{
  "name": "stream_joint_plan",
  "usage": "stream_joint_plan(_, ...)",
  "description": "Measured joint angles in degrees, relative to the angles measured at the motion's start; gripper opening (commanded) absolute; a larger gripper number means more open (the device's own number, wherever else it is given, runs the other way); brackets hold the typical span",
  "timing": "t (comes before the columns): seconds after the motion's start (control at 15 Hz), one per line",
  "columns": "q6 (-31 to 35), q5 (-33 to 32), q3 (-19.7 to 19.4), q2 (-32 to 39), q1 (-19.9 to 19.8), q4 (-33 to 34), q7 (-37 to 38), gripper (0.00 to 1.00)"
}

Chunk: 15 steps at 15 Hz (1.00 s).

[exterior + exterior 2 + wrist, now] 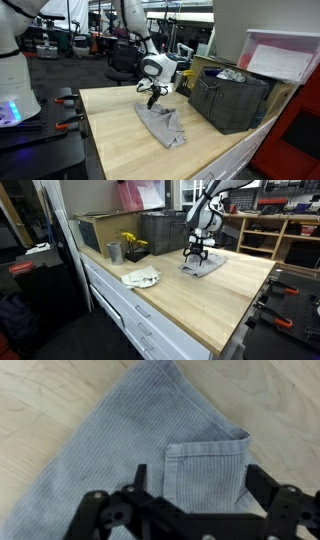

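A grey ribbed cloth (165,124) lies spread on the wooden table (120,140); it also shows as the cloth (203,265) near the table's back. My gripper (150,99) hovers just above one end of it, fingers pointing down and open. In the wrist view the cloth (110,440) fills most of the picture, with a folded-over corner flap (205,470) lying between my two black fingers (262,485). The gripper (200,482) holds nothing.
A dark fabric bin (232,98) stands at the table's back edge with a white box (283,57) above it. A crumpled pale rag (141,277), a metal cup (114,252) and a yellow flower pot (133,246) sit near the bin (160,232).
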Motion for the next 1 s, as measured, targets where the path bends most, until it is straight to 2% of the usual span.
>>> stream_joint_plan(0.27,0.00,3.67,2.20,1.12,-2.14,0.24,-5.26,0.42)
stream_joint_plan(0.67,-0.01,6.15,2.66,1.83,-3.19,0.24,-9.13,0.00)
stream_joint_plan(1.0,-0.01,7.68,2.90,1.67,-3.34,0.48,-11.42,0.00)
